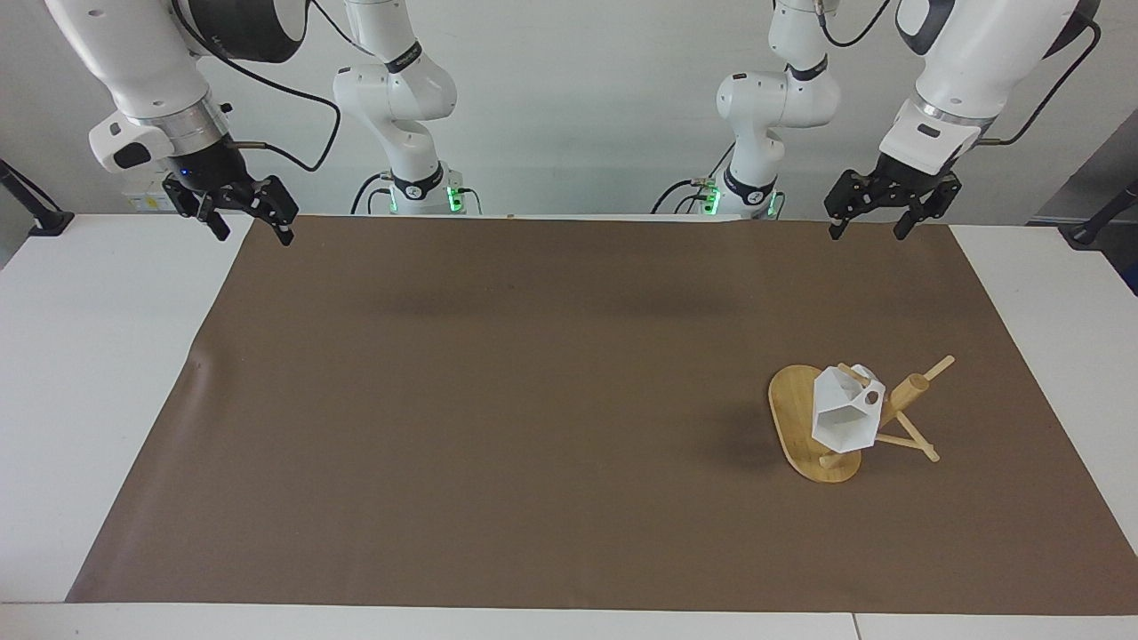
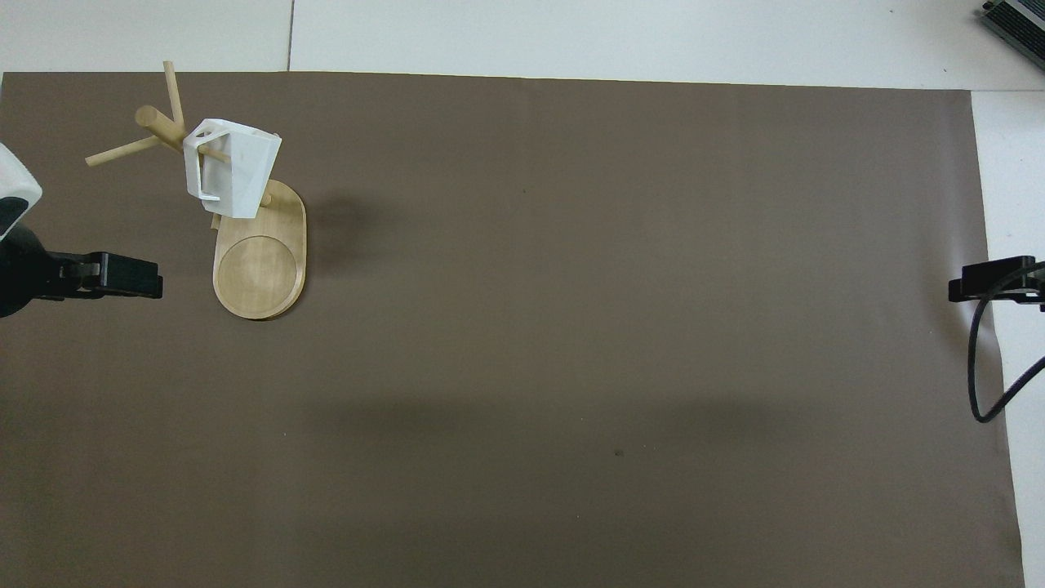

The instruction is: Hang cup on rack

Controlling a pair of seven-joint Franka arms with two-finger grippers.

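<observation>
A brown mat [image 1: 533, 400] covers the tabletop [image 1: 89, 356]. On it stands the rack [image 1: 813, 427], the cup [image 1: 843, 416] hanging from its peg. Left gripper [image 1: 867, 227] and right gripper [image 1: 252, 231] hover well apart from the rack, fingers spread, empty.

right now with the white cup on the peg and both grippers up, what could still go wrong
1. The white faceted cup hangs tilted by its handle on one thin peg of the light bamboo rack; a knock might slide it off.
2. The open left gripper hangs over the brown mat's edge at the rack's end; a low sweep could hit the pegs.
</observation>
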